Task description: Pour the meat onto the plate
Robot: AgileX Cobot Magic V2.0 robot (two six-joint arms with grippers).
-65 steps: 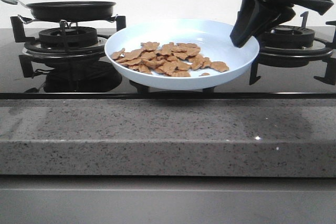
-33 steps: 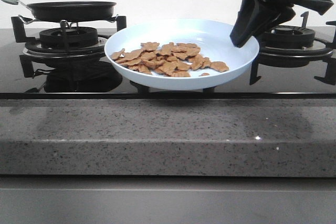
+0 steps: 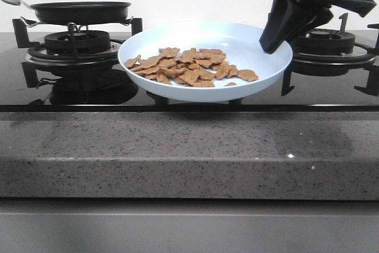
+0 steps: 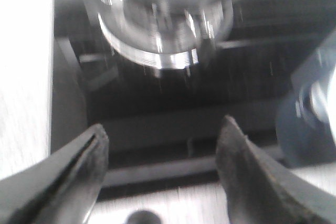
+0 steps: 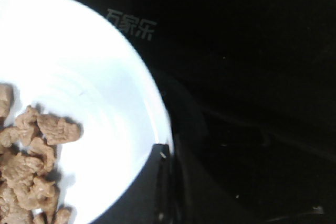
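Meat (image 3: 189, 67) heaped inside the plate (image 3: 254, 39), pour judged done. Right gripper (image 3: 273, 44) pinched on the plate's right rim; left gripper (image 4: 160, 153) spread wide, holding nothing. Next up, probably: setting the plate level, then letting go.

No visible change between pictures.

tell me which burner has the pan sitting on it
The left burner. The black frying pan sits on its grate, while the right burner carries no pan and is partly hidden behind the right gripper at the plate rim.
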